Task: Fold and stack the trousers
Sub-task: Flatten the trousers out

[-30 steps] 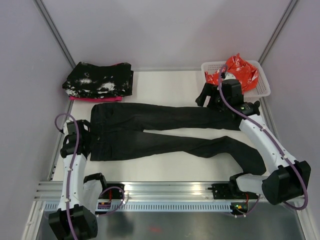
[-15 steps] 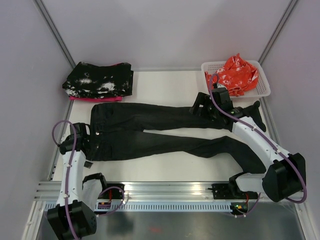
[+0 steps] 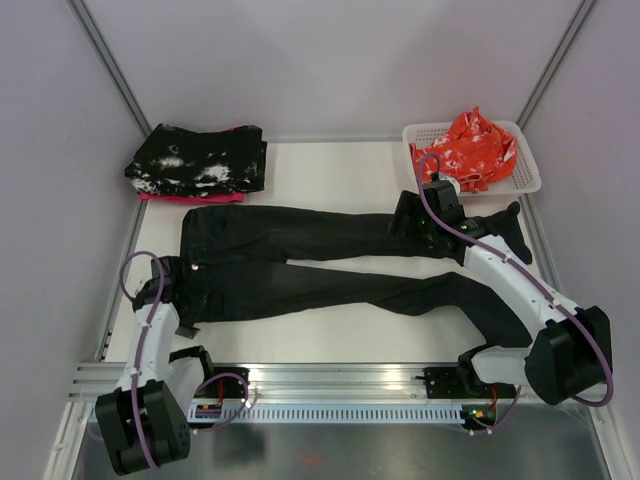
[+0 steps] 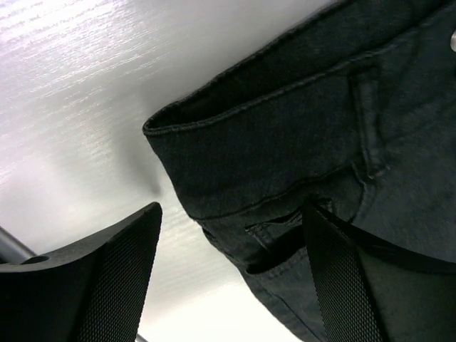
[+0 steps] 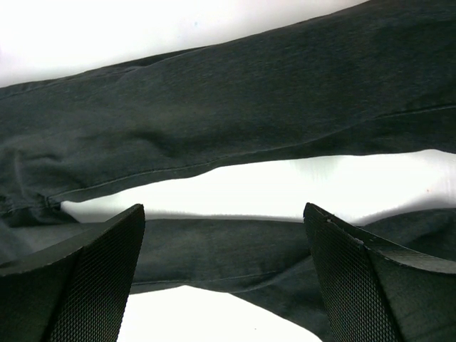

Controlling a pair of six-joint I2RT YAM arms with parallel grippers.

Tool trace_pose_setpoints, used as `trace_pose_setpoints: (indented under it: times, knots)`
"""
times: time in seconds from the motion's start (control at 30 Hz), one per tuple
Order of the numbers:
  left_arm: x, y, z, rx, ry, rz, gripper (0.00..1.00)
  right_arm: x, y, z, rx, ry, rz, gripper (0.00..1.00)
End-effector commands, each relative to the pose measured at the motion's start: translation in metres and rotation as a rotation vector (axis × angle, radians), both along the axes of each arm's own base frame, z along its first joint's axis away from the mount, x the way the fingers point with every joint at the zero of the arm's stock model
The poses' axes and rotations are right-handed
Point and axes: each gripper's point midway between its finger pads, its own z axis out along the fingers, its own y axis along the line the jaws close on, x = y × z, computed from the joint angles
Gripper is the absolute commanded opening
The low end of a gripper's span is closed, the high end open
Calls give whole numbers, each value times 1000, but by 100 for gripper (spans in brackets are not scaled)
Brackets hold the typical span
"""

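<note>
A pair of plain black trousers (image 3: 320, 288) is laid out flat and unfolded across the middle of the desk (image 3: 330, 170). The waistband (image 4: 235, 142) is turned toward the desk's left edge and both legs are stretched toward its right edge, the nearer leg bending off toward the desk's near right corner.

The cloth is judged to be soft, thin and light. It can be expected to sag and drape when lifted, to slide easily over the smooth desk top, and to take a firm pinch without harm. The doubled, stitched waistband and the leg ends are judged the firmest places to be taken hold of, one at each end.

The left gripper (image 4: 228, 235) is seen low by the desk's left edge, its fingers spread with the near corner of the waistband lying between them. Nothing is pinched yet. The right gripper (image 5: 221, 214) is held over the farther leg, toward the desk's right side. Its fingers are spread wide and empty, and both legs show below it with a pale strip of desk between them.

At the desk's far left corner a folded black cloth speckled with white (image 3: 197, 160) is stacked on a pink layer (image 3: 190, 196). At its far right corner a white basket (image 3: 525, 175) holds a crumpled orange-red cloth (image 3: 475, 145).
</note>
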Motion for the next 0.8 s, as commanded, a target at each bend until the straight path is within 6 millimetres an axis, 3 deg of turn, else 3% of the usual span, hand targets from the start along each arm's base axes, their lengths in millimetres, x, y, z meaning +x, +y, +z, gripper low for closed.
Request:
trace_pose_setpoints:
  times: [0.0,0.03,0.13,0.17,0.2,0.23,0.37,0.4,0.47,0.5,0.6,0.67,0.77]
  knots:
    - [0,-2,-19,-25,8,52,82,0,-13,6,-36,-20,-67,98]
    - [1,-3,-21,-29,12,46,78,-1,-15,4,-49,-10,-74,98]
    - [1,-1,-22,-22,28,51,51,-3,-24,3,-86,-2,-99,98]
    - [0,3,-20,-2,32,55,32,-3,-26,4,-94,-3,-105,98]
    - [5,7,-11,17,18,59,19,-4,-28,4,-104,-2,-111,98]
    - [-3,10,-8,32,56,67,5,-6,-31,2,-119,10,-118,98]
    - [-6,41,37,208,55,87,3,-15,-46,-2,-182,44,-157,98]
    - [2,48,60,249,5,94,3,-17,-48,-3,-188,50,-165,98]
    - [-6,64,79,342,51,109,3,-28,-55,-9,-212,77,-175,98]
    - [0,72,96,381,33,109,3,-30,-58,-10,-219,79,-187,98]
    - [8,85,123,461,2,108,4,-42,-65,-11,-230,94,-205,98]
    - [21,81,130,439,-52,81,3,-53,-66,-11,-204,113,-217,98]
    - [30,69,124,372,-90,45,2,-75,-58,-22,-123,175,-222,98]
